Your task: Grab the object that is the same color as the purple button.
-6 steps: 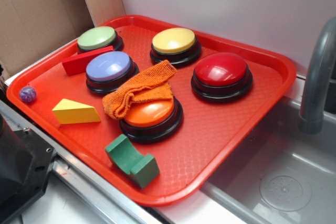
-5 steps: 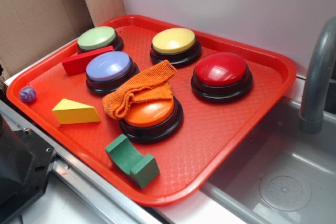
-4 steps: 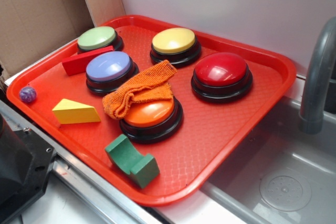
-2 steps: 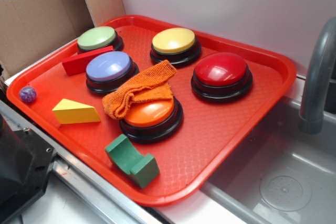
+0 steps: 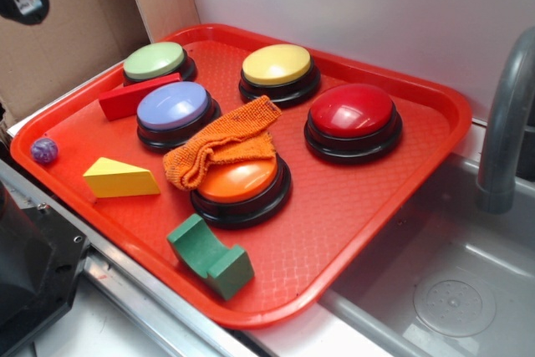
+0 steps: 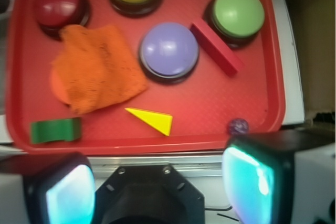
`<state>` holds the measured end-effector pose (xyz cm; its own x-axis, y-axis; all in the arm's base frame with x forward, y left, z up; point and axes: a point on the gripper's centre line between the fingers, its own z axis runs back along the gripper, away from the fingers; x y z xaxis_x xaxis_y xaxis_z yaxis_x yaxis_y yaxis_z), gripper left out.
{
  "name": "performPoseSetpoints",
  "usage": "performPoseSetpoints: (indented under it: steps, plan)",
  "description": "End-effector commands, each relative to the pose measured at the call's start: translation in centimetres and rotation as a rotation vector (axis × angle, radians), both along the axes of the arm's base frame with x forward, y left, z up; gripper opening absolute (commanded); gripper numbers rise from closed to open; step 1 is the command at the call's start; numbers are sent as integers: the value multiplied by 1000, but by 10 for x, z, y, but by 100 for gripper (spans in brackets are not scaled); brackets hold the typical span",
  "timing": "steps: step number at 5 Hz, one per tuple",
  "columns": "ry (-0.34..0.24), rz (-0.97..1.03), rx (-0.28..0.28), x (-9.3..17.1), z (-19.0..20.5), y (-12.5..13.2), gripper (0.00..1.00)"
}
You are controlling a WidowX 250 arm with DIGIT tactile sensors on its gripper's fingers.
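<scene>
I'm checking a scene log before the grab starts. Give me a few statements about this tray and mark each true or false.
1. The purple ball lies on the red tray near its rim, apart from the purple button. True.
2. The pincer is shut on the ball. False: its fingers are open and hold nothing, high above the tray.
3. The orange cloth drapes over the orange button. True.
4. The red block sits between the yellow button and the red button. False: it lies between the green button and the purple one.
5. The yellow wedge rests on the cloth. False: it lies on the bare tray.
</scene>
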<state>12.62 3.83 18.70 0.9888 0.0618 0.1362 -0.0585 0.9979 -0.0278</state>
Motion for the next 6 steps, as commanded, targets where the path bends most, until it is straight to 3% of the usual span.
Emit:
performPoseSetpoints:
  steps: [1,3,5,6]
  plan:
    - [-41,29,53,8,-33,23,100]
    - [-9,40,96,7,-80,51,100]
    - [-11,34,138,3,-120,68,100]
    - [25,25,156,-1,-136,79,100]
